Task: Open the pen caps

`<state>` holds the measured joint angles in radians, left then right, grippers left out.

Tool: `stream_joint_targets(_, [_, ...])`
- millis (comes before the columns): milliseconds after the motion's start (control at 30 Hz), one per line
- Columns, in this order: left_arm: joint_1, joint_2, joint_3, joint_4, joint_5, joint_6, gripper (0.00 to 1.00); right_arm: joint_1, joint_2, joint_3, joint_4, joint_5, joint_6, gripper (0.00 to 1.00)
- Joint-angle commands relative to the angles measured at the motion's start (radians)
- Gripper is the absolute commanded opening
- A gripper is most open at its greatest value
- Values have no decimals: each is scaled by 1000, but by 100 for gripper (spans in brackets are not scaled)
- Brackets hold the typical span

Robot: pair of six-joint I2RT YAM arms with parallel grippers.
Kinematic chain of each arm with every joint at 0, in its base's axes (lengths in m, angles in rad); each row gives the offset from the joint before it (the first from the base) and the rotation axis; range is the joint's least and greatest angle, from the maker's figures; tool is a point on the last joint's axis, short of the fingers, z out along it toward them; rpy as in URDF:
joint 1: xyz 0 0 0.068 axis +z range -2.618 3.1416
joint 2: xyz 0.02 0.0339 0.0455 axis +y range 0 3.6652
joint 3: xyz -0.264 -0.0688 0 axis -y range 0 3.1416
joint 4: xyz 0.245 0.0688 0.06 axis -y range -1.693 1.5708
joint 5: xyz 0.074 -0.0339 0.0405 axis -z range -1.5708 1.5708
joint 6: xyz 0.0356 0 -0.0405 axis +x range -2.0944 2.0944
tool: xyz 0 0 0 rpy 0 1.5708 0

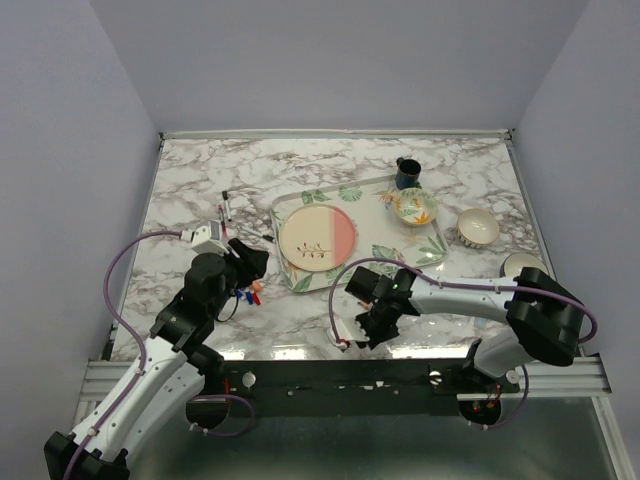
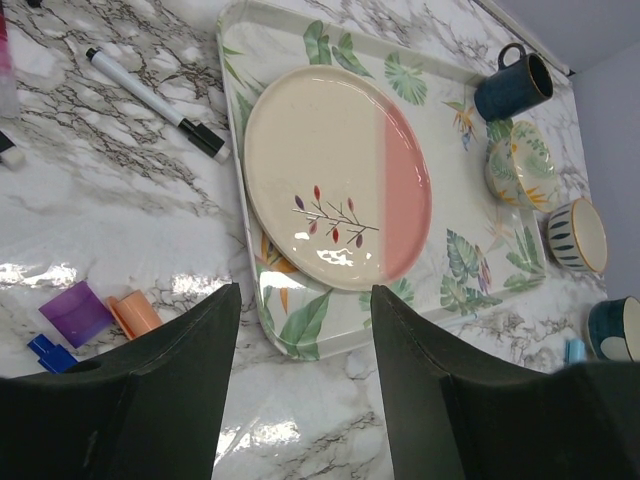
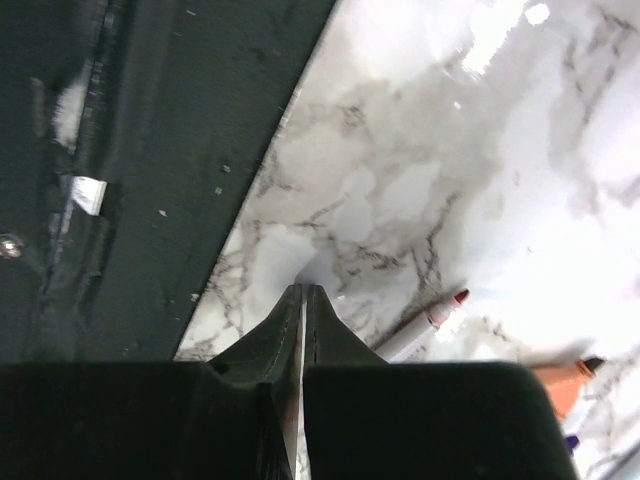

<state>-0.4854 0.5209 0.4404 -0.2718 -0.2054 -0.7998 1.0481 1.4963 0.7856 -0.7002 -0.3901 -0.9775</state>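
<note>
Left end effector [image 2: 303, 300] hangs with its fingers apart and empty over the marble surface [image 2: 90, 220]. The black-capped marker [image 2: 150, 97] lies ahead and to its left, just beside the tray [image 2: 400, 75], its long axis slanting cap-first toward the rim. The left arm looks nearer. A purple cap [image 2: 75, 312] and an orange cap [image 2: 133, 313] lie loose nearby. Only the right wrist view shows the right end effector [image 3: 303, 300] pressed together on nothing, with a red-tipped pen [image 3: 425, 322] just beside it
</note>
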Motion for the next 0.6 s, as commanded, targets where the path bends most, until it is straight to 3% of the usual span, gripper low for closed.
stream_joint_targets(0, [5, -13, -9, 3, 15, 17, 64, -45, -10, -37, 21, 148, -4, 11])
stream_joint_targets(233, [4, -16, -11, 20, 50, 36, 68, -75, -200, -5, -189, -24, -104, 14])
stream_joint_targets(400, [4, -18, -9, 31, 87, 42, 69, -137, -329, 49, -330, -32, -136, 14])
stream_joint_targets(500, [4, -27, -11, 54, 132, 54, 72, -242, -399, 64, -372, 28, -150, 14])
stream_joint_targets(567, [4, -35, -17, 71, 162, 60, 76, -386, -425, 61, -415, 65, -190, 19])
